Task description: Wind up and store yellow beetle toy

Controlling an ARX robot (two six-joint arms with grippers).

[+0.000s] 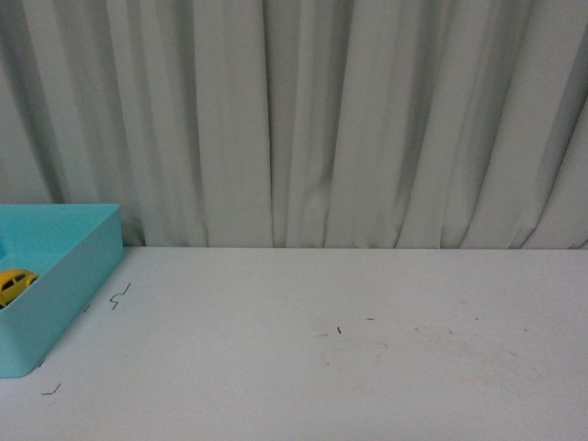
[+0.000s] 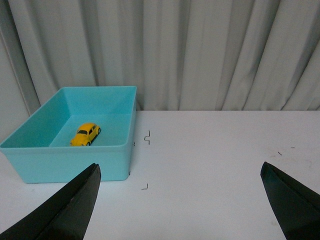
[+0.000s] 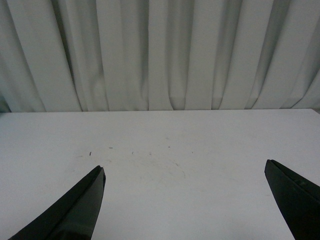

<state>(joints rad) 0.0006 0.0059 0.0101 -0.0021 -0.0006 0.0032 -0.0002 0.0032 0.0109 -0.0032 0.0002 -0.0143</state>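
One yellow beetle toy [image 2: 86, 134] sits on its wheels on the floor of a turquoise bin [image 2: 70, 162], apart from all four walls. The bin stands on the white table [image 2: 215, 160] at its far left, close to the pale pleated curtain [image 2: 200, 50] that hangs behind the table. In the front view only the bin's right-hand part shows at the picture's left edge, with the toy [image 1: 16, 285] peeking over its rim [image 1: 64, 266]; neither arm appears there. The left claw [image 2: 180, 200] is spread wide with nothing between its dark fingers [image 2: 75, 205], above bare table; the toy lies well ahead of it and off to the side of one finger, beyond the bin's near wall. The right claw [image 3: 185, 200] is likewise spread wide and holds nothing, its fingers [image 3: 80, 210] over bare, faintly scuffed table, with neither bin nor toy in its view. A few small dark marks [image 2: 147, 137] dot the table just beside the bin.
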